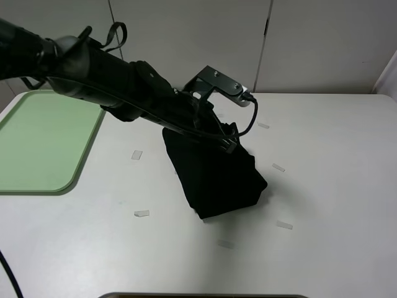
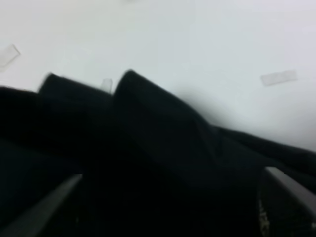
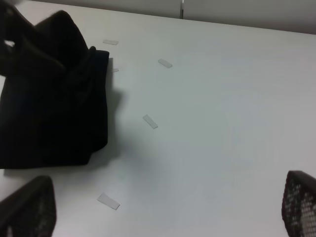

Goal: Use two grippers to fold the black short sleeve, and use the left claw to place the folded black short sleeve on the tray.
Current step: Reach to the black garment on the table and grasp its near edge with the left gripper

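Black sleeved left arm [image 1: 124,84], looped cable [image 1: 115,32]

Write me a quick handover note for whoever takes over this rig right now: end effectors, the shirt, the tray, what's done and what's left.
Left end effector: raised above the top part of the black short sleeve; the grip itself is part open, not closed.
Right end effector: open, holding nothing, off to the shirt's right above bare table.
Shirt: bunched into a folded bundle mid-table, lying on the table, not held by the left end effector.
Tray: far left of the table, nothing on it.
Done: folding appears finished.
Left: carry the bundle left and set it on the tray.
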